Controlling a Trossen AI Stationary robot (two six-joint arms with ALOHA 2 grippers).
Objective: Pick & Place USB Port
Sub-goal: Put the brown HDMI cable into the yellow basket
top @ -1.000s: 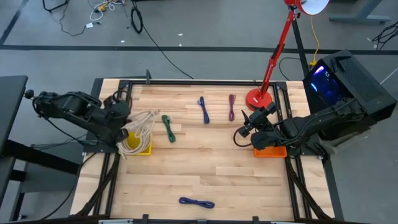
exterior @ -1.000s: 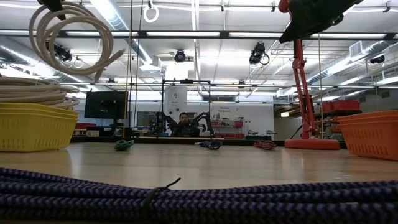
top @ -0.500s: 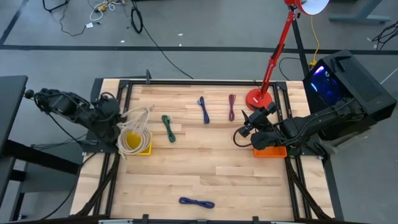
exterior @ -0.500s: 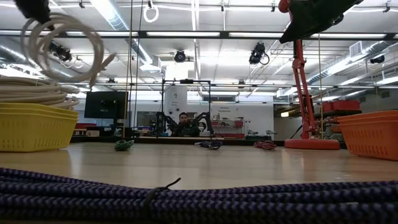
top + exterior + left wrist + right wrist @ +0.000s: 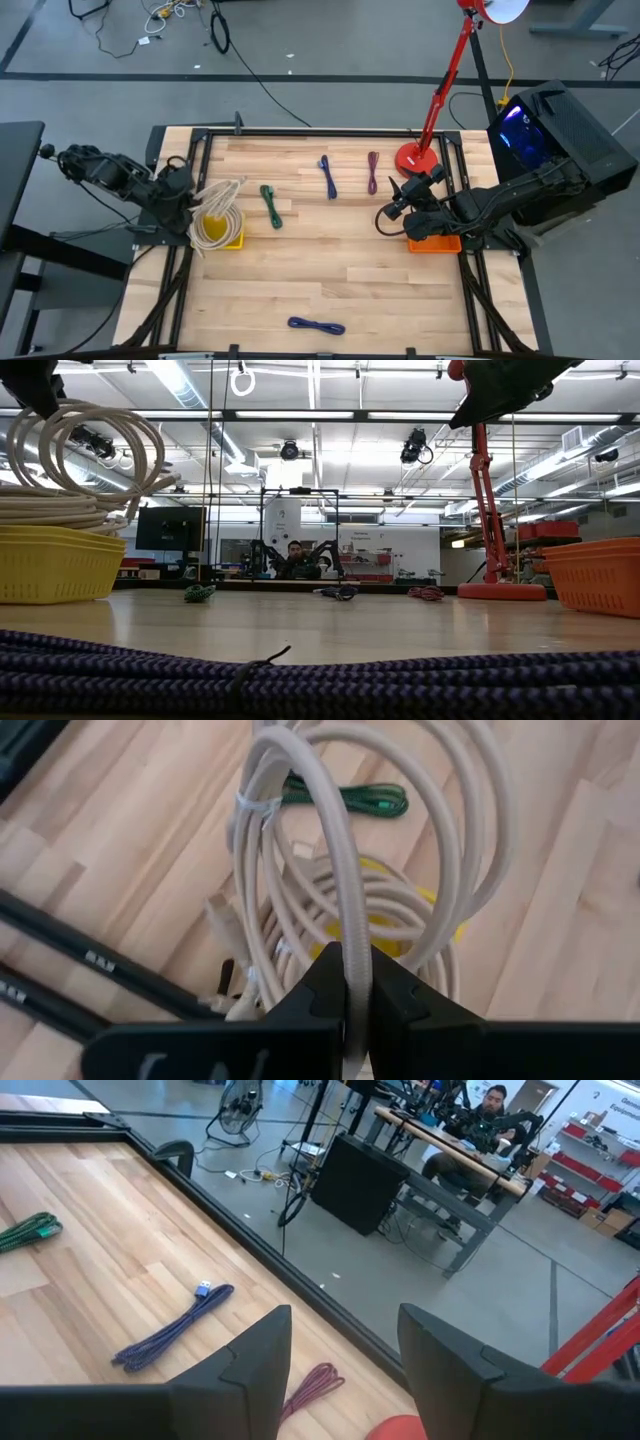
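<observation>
While braided beige cable (image 5: pixel 345 935) loops from the left jaws' pinch, right jaws (image 5: pixel 335 1342) gape.

Robotics lab: ceiling ducts (image 5: pixel 40 440), workbenches (image 5: pixel 450 1155), floor cables (image 5: pixel 165 15).

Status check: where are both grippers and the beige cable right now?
Left gripper shut on beige cable, coil hanging above yellow bin. Right gripper open, idle near orange bin. Nothing blocking.

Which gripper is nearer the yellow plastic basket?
Left. The left gripper hovers at the yellow plastic basket, clamped on the beige coiled cable hanging into it. The right gripper waits open across the table, beside the orange basket.
</observation>
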